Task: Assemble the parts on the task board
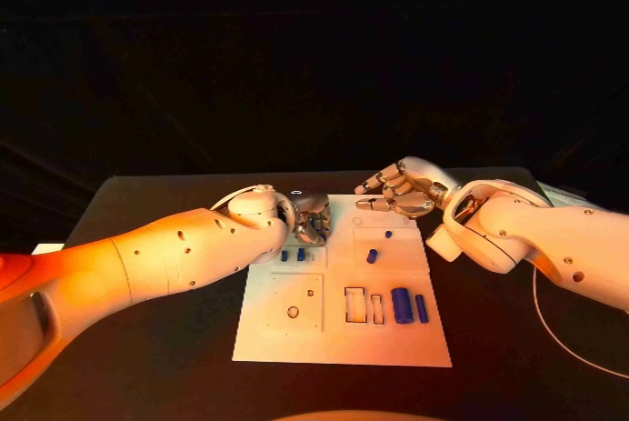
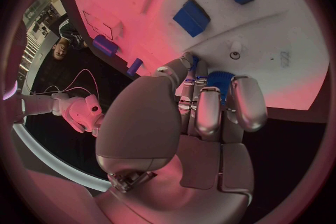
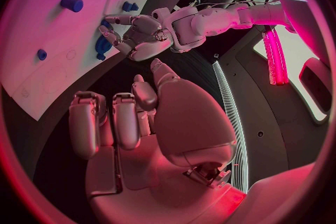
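Observation:
The white task board (image 1: 344,335) lies in the middle of the black table. My left hand (image 1: 308,219) is low over the board's far left part and grips a blue part (image 2: 219,79) between thumb and fingers; the right wrist view shows that left hand (image 3: 136,36) with the blue part (image 3: 107,40) too. My right hand (image 1: 400,192) hovers above the board's far edge, its fingers (image 3: 91,123) loosely bent and holding nothing. Loose blue parts lie on the board: a small one (image 1: 371,255), a tiny one (image 1: 388,233), and two on their sides at the near right.
Two flat blue blocks (image 2: 191,17) sit in the board beside my left hand, also visible as a pair (image 1: 294,255) from the head. Rectangular slots (image 1: 355,305) and an outlined recess (image 1: 296,302) mark the board's near half. A white cable (image 1: 557,325) lies at the right.

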Controlling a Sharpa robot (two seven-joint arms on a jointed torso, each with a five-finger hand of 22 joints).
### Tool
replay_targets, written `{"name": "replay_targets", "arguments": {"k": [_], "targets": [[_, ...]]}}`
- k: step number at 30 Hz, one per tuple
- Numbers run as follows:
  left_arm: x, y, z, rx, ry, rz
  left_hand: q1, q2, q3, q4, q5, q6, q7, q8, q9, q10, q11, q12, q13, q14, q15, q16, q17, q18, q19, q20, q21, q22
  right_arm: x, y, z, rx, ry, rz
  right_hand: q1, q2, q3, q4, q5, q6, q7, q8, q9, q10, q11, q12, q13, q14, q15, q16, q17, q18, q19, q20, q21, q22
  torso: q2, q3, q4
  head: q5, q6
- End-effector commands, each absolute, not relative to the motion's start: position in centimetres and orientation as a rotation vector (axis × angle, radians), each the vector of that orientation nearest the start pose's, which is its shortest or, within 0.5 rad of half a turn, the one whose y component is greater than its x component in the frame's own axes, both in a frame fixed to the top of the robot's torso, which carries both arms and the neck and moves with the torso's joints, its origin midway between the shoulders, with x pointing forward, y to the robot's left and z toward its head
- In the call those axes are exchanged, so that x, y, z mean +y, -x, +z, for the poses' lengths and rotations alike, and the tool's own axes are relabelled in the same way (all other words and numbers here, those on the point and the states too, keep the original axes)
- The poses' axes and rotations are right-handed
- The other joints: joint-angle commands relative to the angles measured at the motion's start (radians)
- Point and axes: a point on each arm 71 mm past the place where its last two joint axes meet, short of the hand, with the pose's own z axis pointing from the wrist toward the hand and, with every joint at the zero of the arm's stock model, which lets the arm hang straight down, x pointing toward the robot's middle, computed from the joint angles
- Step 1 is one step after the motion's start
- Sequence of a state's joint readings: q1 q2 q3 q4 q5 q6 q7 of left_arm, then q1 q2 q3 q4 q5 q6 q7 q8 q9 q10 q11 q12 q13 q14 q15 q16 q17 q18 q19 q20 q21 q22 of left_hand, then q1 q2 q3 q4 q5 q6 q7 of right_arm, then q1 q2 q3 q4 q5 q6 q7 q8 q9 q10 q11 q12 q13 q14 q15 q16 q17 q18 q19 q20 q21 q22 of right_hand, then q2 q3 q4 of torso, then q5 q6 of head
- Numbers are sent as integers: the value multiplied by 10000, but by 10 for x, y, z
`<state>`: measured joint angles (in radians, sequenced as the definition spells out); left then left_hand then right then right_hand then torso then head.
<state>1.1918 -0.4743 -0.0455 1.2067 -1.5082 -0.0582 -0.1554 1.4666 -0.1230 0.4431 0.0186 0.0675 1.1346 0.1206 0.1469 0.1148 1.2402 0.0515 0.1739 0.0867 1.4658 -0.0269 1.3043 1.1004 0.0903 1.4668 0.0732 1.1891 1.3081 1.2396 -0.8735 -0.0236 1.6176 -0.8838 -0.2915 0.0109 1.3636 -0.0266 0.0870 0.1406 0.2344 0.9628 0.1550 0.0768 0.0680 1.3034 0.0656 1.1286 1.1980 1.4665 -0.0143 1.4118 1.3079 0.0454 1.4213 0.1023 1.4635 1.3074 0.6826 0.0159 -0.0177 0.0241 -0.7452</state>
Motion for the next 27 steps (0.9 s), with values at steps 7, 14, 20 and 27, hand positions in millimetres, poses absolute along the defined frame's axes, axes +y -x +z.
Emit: {"name": "replay_targets", "arguments": {"k": [7,14,20,27], "targets": [[106,-519,-206,18198,-2551,-6544,-53,-100,316,-177,37,51,90,-134,-56,122,34,-209,18,255,-25,-57,-112,-209,311,-56,212,583,-187,-475,-156,17357,-2753,10741,-9,79,-61,-10,31,-5,12,54,11,-33,15,-5,15,561,62,-30,457,95,-73,-7,-50,363,-17,12,20,-10,35],[130,-516,-191,18114,-1790,-6708,-91,-124,419,-243,36,68,103,-174,-73,155,45,-279,25,253,-18,-47,-145,-216,317,-48,267,627,-188,-475,-156,17342,-2779,10712,-9,79,-61,-10,31,-5,12,54,11,-33,15,-5,15,561,62,-30,457,95,-73,-7,-50,363,-10,13,19,16,66],[150,-518,-190,18393,-1496,-6348,-117,-144,468,-278,33,75,105,-197,-82,170,49,-319,30,254,-13,-33,-148,-223,321,-44,308,658,-189,-475,-156,17340,-2801,10690,-9,79,-61,-10,31,-5,12,54,11,-33,15,-5,15,561,62,-30,457,95,-73,-7,-50,363,-7,-3,44,24,57],[163,-520,-198,18647,-1519,-5938,-171,-175,498,-293,27,71,112,-225,-93,174,56,-363,32,251,-6,-31,-170,-225,320,-38,324,674,-190,-475,-156,17348,-2800,10693,-9,79,-61,-10,31,-5,12,54,11,-33,15,-5,15,561,62,-30,457,95,-73,-7,-50,363,7,-17,17,79,42]]}}
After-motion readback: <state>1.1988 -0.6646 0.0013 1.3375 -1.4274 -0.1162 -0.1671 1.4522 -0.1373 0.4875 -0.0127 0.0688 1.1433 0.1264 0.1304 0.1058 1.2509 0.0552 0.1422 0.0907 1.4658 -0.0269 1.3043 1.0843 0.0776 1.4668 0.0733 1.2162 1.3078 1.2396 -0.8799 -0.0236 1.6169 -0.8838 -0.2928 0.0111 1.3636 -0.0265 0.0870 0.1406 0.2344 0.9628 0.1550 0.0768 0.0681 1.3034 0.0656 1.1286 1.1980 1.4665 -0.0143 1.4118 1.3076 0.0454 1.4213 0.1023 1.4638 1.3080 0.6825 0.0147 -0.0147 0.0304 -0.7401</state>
